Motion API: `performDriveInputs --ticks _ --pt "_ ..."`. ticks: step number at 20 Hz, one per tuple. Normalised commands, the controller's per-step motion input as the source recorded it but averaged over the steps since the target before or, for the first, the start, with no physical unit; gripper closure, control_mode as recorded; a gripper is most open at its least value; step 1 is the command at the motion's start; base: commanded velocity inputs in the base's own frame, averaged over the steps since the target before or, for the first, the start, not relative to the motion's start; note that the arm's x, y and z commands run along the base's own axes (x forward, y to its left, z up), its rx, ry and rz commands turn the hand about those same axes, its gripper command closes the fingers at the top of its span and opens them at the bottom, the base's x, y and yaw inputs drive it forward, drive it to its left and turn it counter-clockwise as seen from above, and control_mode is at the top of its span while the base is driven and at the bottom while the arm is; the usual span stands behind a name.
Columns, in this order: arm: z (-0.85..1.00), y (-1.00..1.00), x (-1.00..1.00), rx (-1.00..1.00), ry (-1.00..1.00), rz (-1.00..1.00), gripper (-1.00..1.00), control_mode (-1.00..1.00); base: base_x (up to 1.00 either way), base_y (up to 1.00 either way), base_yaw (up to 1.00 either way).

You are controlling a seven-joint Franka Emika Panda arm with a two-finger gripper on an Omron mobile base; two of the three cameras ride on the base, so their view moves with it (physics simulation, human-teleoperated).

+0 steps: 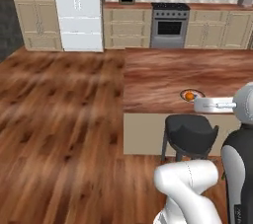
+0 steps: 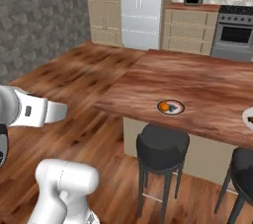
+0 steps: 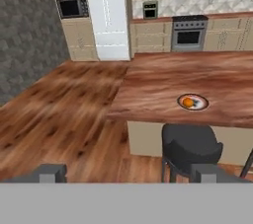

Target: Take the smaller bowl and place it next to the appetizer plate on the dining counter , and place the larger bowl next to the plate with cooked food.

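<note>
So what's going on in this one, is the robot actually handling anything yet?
Not yet. The gripper is open and holds nothing, hanging well short of the dining counter. On the counter sits the appetizer plate with its orange piece of food, above a dark stool. The edge of another plate shows farther along the counter in the right base view. Neither bowl has been brought over.

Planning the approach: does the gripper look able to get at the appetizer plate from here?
Probably yes. The open gripper holds nothing, and the plate lies near the counter edge with bare wood around it. Only the stool stands below, not in the way.
</note>
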Motion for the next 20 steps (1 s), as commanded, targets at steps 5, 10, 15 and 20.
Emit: performDriveInputs --ticks 5,10,15,20 --pt "0.00 0.00 0.00 0.00 0.00 0.00 -1.00 1.00 0.82 1.00 -0.11" --pt "0.00 0.00 0.00 0.00 0.00 0.00 -1.00 1.00 1.00 1.00 -0.12" --pt "0.00 0.00 0.00 0.00 0.00 0.00 -1.00 1.00 1.00 1.00 -0.14" --pt "0.00 0.00 0.00 0.00 0.00 0.00 -1.00 1.00 0.96 1.00 -0.13"
